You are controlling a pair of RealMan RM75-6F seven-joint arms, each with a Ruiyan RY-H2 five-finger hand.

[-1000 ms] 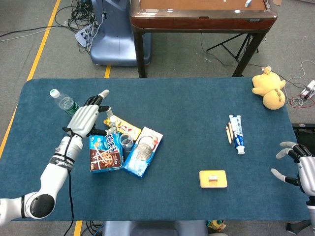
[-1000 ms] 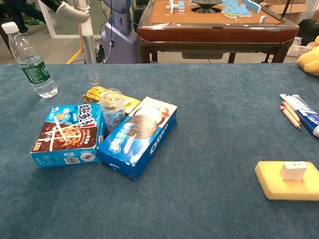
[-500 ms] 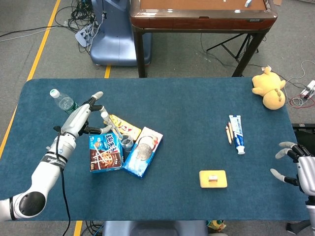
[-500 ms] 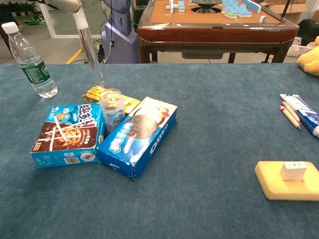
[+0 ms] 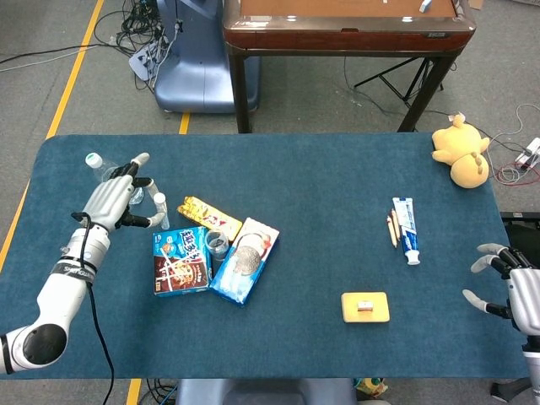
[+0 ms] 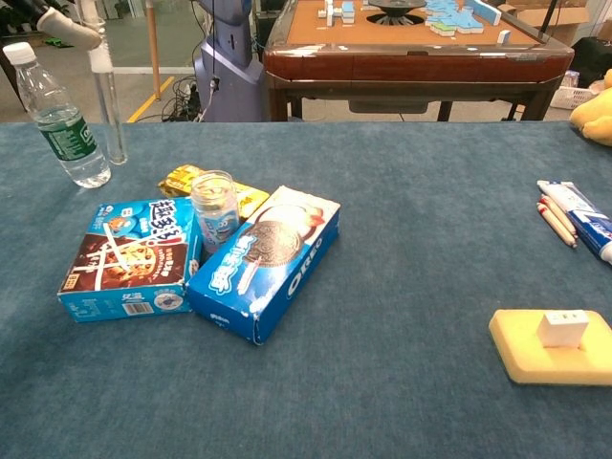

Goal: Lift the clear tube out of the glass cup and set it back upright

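My left hand (image 5: 114, 201) pinches the top of the clear tube (image 6: 107, 107) near its white cap. The tube (image 5: 159, 211) hangs close to upright, outside the glass cup, left of the snack pile and just right of the water bottle (image 6: 54, 113). Its lower end is above the table. Only fingertips (image 6: 59, 20) of that hand show in the chest view. The glass cup (image 6: 214, 209) stands upright between the two blue boxes, also visible in the head view (image 5: 217, 245). My right hand (image 5: 509, 287) hovers at the table's right edge, fingers spread, holding nothing.
A blue cookie box (image 6: 129, 256) and an Oreo box (image 6: 268, 260) flank the cup, with a yellow snack packet (image 5: 207, 216) behind. Toothpaste (image 5: 407, 228) and pencils (image 5: 392, 228) lie right of centre, a yellow sponge (image 5: 364, 306) nearer, a plush toy (image 5: 460, 150) at the far right.
My left hand has carried the tube leftward, away from the cup toward the water bottle. The tube leaned half a second ago and now hangs nearly upright. The right hand stayed put.
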